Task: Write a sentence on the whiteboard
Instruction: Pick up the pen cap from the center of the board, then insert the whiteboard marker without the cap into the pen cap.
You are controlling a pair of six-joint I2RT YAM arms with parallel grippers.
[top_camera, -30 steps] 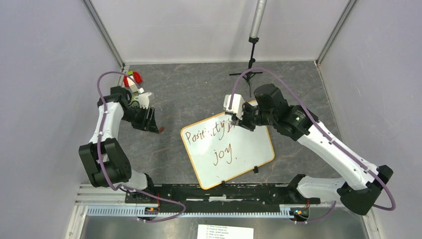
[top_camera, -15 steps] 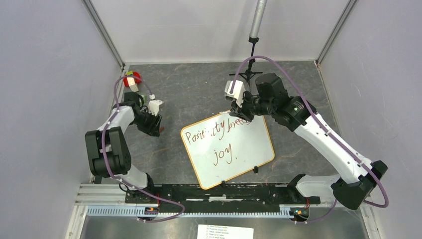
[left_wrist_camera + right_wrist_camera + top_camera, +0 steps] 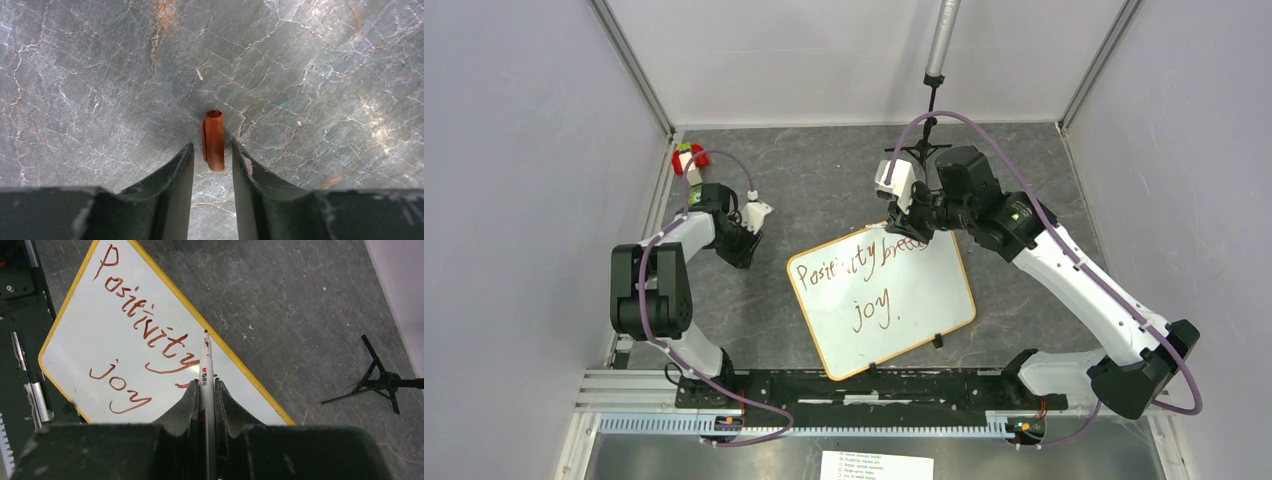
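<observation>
The left gripper (image 3: 212, 150) stands partly open with the red-brown cap (image 3: 214, 140) lying on the table (image 3: 325, 75) between its fingers, long axis parallel to them (a plain squeeze should catch it). The right gripper (image 3: 206, 387) clamps the marker (image 3: 205, 355), tip over the far rim of the whiteboard (image 3: 924, 300). The board lies mid-table bearing the sentence (image 3: 856, 268), well right of the cap.

Whiteboard (image 3: 924, 300): white face, yellow rim, black clip (image 3: 937, 341).
Sentence (image 3: 872, 312): brownish-red script.
Bench (image 3: 824, 180): dark grey, marbled, with pale and rust veins.
Marker (image 3: 205, 365): white-grey barrel, red-smudged tip.
Cap (image 3: 214, 140): orange-brown.
Cables (image 3: 956, 114): purple.
Tripod (image 3: 380, 381): black.
</observation>
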